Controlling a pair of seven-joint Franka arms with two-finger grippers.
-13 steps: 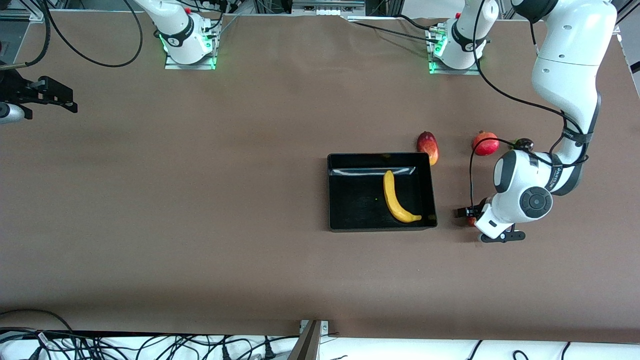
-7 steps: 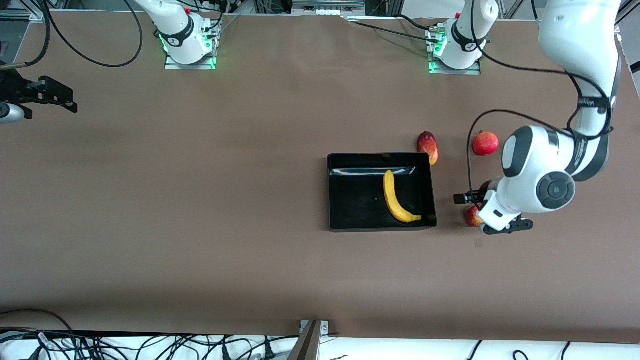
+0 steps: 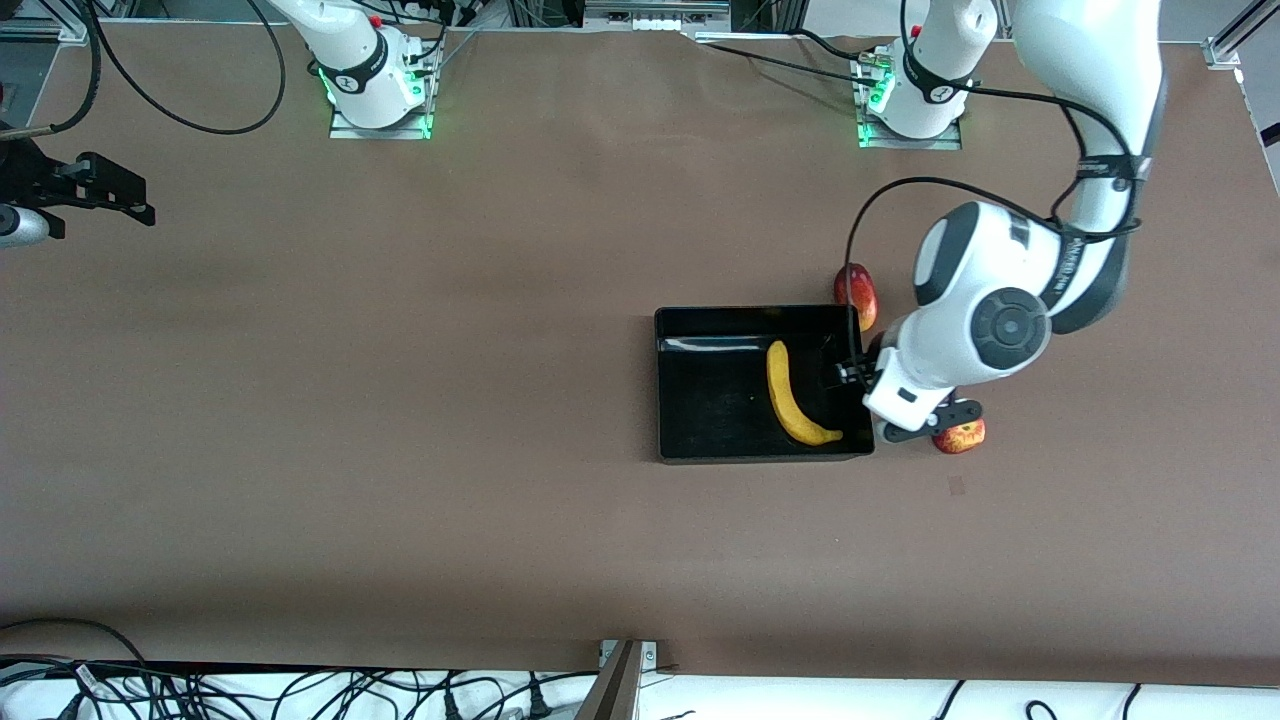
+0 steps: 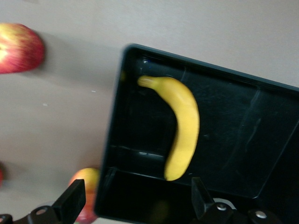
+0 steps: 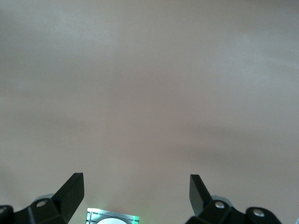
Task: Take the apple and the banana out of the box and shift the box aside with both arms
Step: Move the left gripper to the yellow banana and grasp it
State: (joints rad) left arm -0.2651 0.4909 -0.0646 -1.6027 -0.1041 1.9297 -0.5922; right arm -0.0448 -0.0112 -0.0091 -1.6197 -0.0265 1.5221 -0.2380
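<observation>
left hand (image 3: 850, 375) moved over box (image 3: 700, 440), empty.

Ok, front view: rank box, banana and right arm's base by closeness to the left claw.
1. box: the left claw hangs over its wall toward the left arm's end.
2. banana: lying inside the box.
3. right arm's base: at the table edge farthest from the camera.

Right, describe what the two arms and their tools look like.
Both arms are white and jointed, with rounded dark grey joint caps. The left arm carries looping black cables and a black band at one joint. Each base glows green. The left tool and right tool are black, each with two flat wedge-shaped fingers and silver screws.
</observation>
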